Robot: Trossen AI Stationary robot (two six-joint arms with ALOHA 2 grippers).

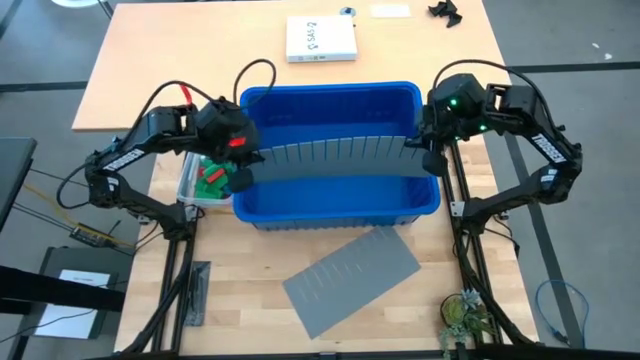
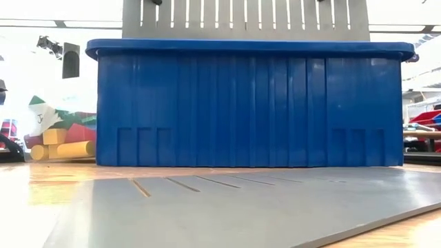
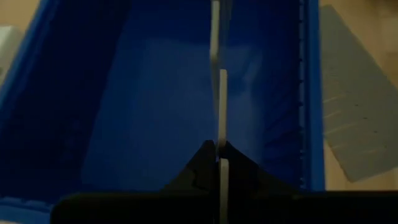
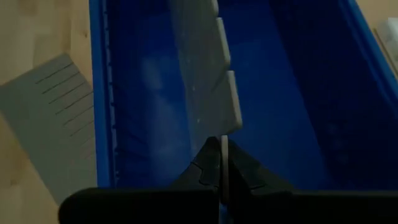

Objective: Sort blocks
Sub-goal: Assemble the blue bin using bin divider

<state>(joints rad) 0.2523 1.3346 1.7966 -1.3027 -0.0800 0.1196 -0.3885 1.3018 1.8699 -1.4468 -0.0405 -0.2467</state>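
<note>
The large blue bin [image 1: 335, 200] stands in the middle of the table [image 1: 130, 90], and both arms reach in from its two short ends. They hold between them a long grey slotted divider panel [image 1: 335, 155], which stands on its edge along the length of the bin, with its comb-like top rising above the rim in the low view.

The left gripper [image 1: 243, 162] is at the left end of the bin, its arm bent and coming from the left side of the table. Its two fingers are pressed together on the end of the divider panel, as the left wrist view shows the thin edge caught between them. The right gripper [image 1: 428, 150] is at the right end of the bin, and its fingers pinch the other end of the same panel in the same manner.

The inside of the bin, on both sides of the panel, shows only blue floor in the wrist views.

A second grey slotted panel [image 1: 352, 278] lies flat on the table in front of the bin.

Just beside the left end of the bin is a small clear tub [image 1: 190, 185]. The blocks [image 1: 210, 177] are in it, red and green ones, partly hidden under the left arm.
</note>
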